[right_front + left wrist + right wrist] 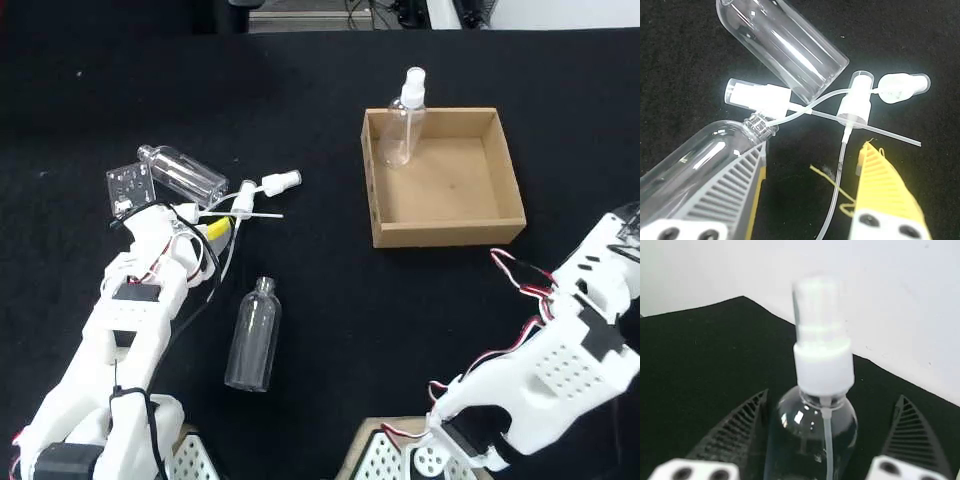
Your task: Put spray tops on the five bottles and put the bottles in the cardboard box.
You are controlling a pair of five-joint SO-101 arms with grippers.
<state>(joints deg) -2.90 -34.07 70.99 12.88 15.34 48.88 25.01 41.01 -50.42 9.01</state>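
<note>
**Spotter:** Jaws?

**Me:** My left gripper [814,145] gapes wide and grips nothing. An uncapped bottle [695,160] lies along one finger, with three loose spray tops [760,95] just beyond. My right gripper [831,395] is open around a capped bottle [810,440] by the table's [330,320] right edge.

**Spotter:** Box?

**Me:** The cardboard box [450,233] sits toward the far edge, with a topped bottle [405,125] leaning inside.
</note>
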